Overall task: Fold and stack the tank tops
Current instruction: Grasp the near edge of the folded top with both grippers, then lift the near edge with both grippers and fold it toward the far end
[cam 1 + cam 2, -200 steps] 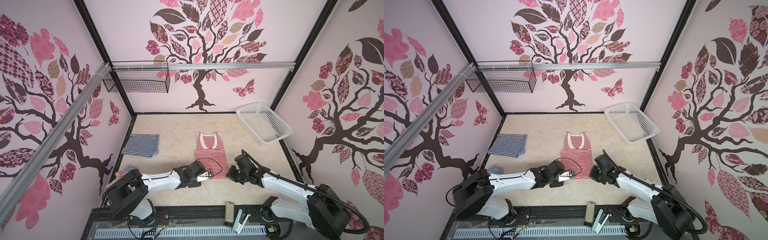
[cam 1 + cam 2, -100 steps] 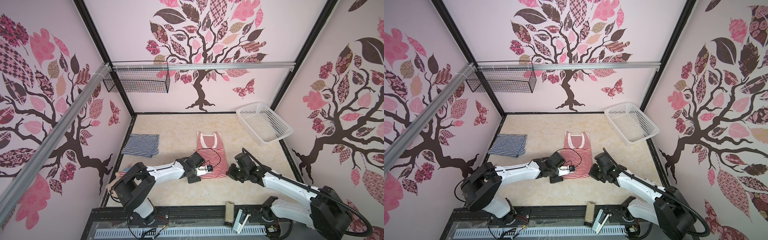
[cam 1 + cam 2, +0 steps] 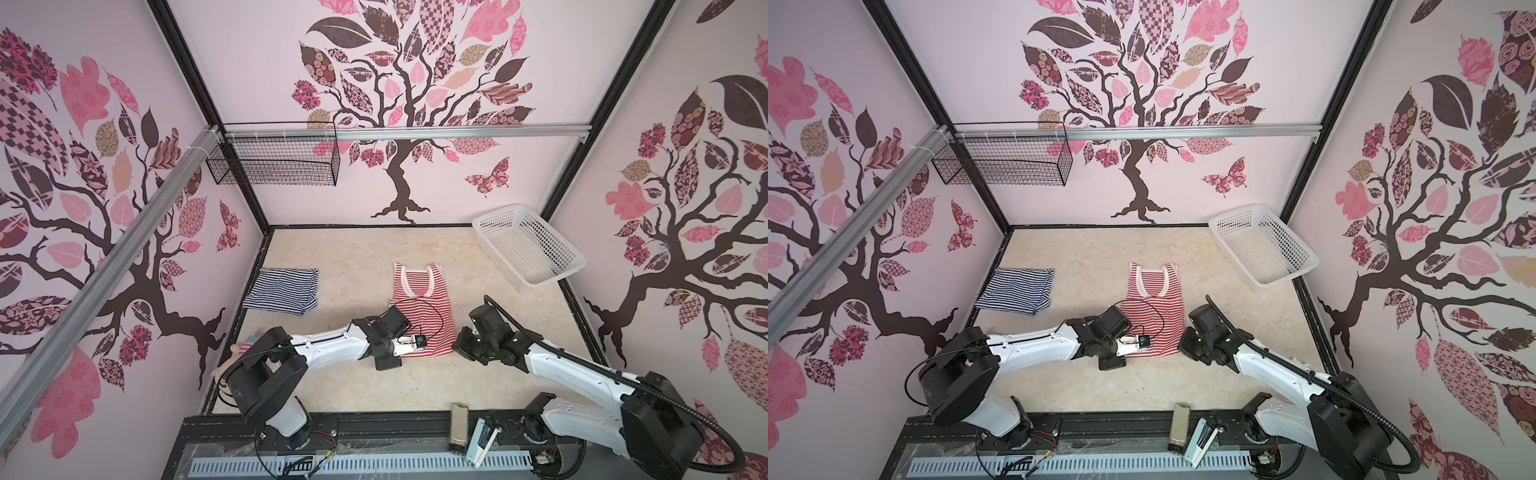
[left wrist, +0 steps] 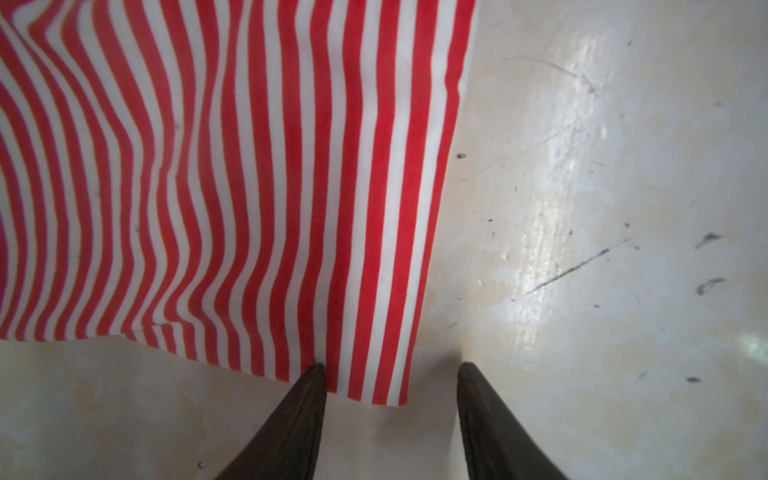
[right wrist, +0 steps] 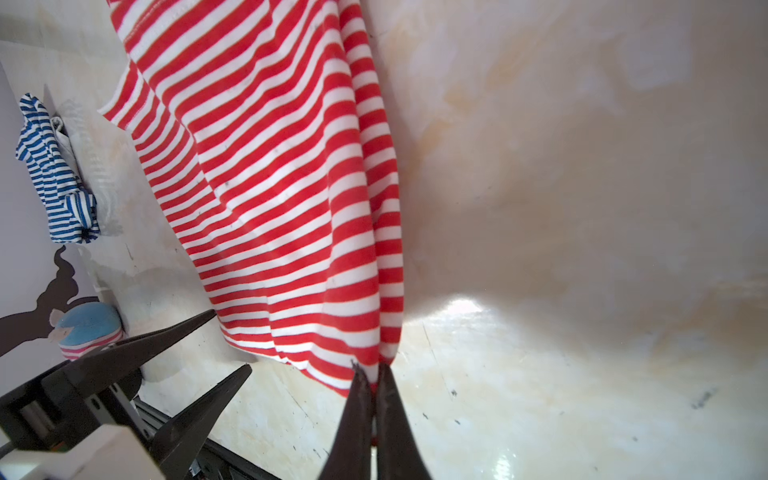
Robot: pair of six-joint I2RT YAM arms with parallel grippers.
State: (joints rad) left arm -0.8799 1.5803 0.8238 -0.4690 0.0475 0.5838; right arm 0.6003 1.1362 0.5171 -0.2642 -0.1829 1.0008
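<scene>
Right hand point(image 5: 372, 370): seen clearly only in the right wrist view, lower centre. Its two tips are pressed together on a hem corner of the red-striped tank top point(image 5: 270, 187), and a fold runs up the cloth from the pinch.
Left hand point(image 4: 390, 368): the left wrist view shows it about half-wide. The other hem corner lies between the fingers point(image 4: 297, 415), gripped by neither, with one tip at the cloth's edge. The right wrist view also catches those parted fingers at lower left.
Doll point(image 5: 89, 328): a blue cap and pink-striped band at lower left of the right wrist view. In both top views it is mostly hidden behind the left arm's base.
Top views alone: the whole layout. Both arms meet at the near hem, lower centre, with their fingertips hidden under the wrists.
Red-striped tank top: laid lengthwise in the middle of the desk point(image 3: 357, 257), straps toward the far wall.
Navy-striped tank top point(image 3: 284, 289): folded into a rectangle, left of centre by the left wall, well apart from the red one. It is a small bundle at the left edge of the right wrist view.
White perforated basket point(image 3: 528, 249): far right corner, set askew; its holed bottom shows all across.
Black wire basket point(image 3: 274, 166): hung on the rail, upper left; its contents cannot be told through the mesh.
Counts: two tank tops, two hands, two baskets, one doll.
</scene>
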